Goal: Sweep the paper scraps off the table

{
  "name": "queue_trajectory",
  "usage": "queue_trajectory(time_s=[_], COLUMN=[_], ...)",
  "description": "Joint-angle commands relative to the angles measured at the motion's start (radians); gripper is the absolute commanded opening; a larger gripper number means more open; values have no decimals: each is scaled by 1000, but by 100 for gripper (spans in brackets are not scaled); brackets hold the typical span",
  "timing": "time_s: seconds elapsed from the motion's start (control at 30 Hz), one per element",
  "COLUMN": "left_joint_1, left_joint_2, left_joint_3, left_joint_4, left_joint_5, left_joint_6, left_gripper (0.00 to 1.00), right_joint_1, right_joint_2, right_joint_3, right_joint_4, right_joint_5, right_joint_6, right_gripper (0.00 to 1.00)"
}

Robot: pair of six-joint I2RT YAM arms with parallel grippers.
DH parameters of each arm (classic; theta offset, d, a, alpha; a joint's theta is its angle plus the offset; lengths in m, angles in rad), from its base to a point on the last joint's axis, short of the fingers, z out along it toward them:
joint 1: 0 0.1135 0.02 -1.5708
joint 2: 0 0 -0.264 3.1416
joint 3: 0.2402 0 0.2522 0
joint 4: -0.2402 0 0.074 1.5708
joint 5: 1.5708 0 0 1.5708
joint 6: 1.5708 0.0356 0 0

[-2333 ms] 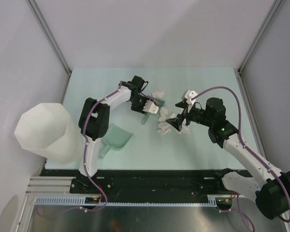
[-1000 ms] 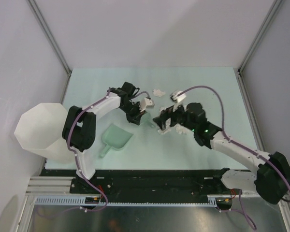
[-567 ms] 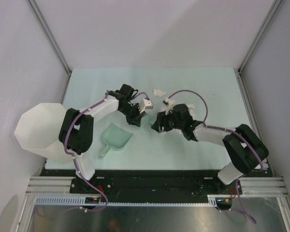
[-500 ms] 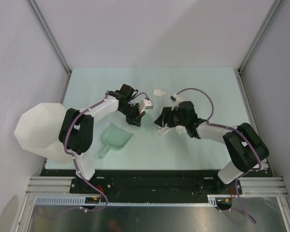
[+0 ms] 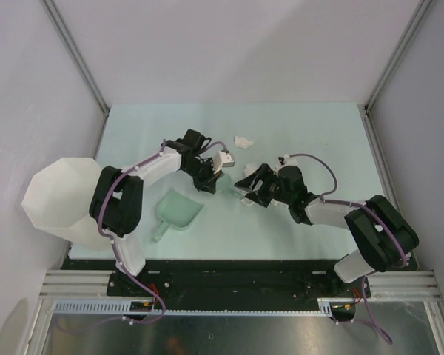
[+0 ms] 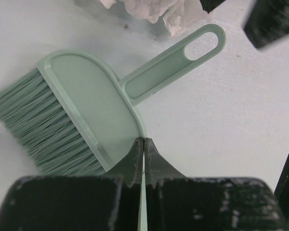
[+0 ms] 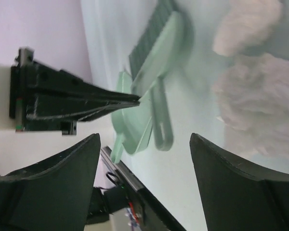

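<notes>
A green hand brush (image 6: 82, 115) is held tilted over the table (image 5: 311, 133), and my left gripper (image 6: 144, 144) is shut on the rim of its back. The top view places that left gripper (image 5: 207, 179) mid-table. Paper scraps (image 6: 159, 10) lie just past the brush handle. My right gripper (image 5: 248, 185) hangs low beside the scraps (image 5: 245, 197), jaws open and empty. One more scrap (image 5: 243, 140) rests farther back. The right wrist view looks between open fingers (image 7: 62, 178) at the brush (image 7: 156, 45) and two wads (image 7: 260, 96).
A green dustpan (image 5: 179, 211) sits on the table near the left arm, also seen from the right wrist as the dustpan (image 7: 132, 127). A large white translucent bin (image 5: 63, 200) stands off the table's left front corner. Grey walls close in the table.
The right arm has folded in toward its base and its wrist has dropped lower, the gripper staying by the scraps next to the brush. The left arm and brush have also moved.
</notes>
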Motion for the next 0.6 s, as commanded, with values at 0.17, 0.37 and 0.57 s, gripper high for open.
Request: queue_trajectory(time_s=[0.17, 0.37, 0.57], left_joint_1=[5, 5, 5], left_joint_2=[-80, -88, -86], left_joint_3=[-38, -35, -44], left_joint_4=[29, 31, 32], left_joint_5=[43, 48, 59], left_joint_6=[3, 6, 7], left_gripper=[0, 0, 0], right_joint_1=[52, 83, 95], right_joint_2=[-67, 40, 97], right_joint_3=[-31, -32, -21], right_joint_4=[-68, -70, 36], right_joint_5=[233, 205, 216], right_joint_6=[399, 547, 596], right_gripper=[81, 76, 73])
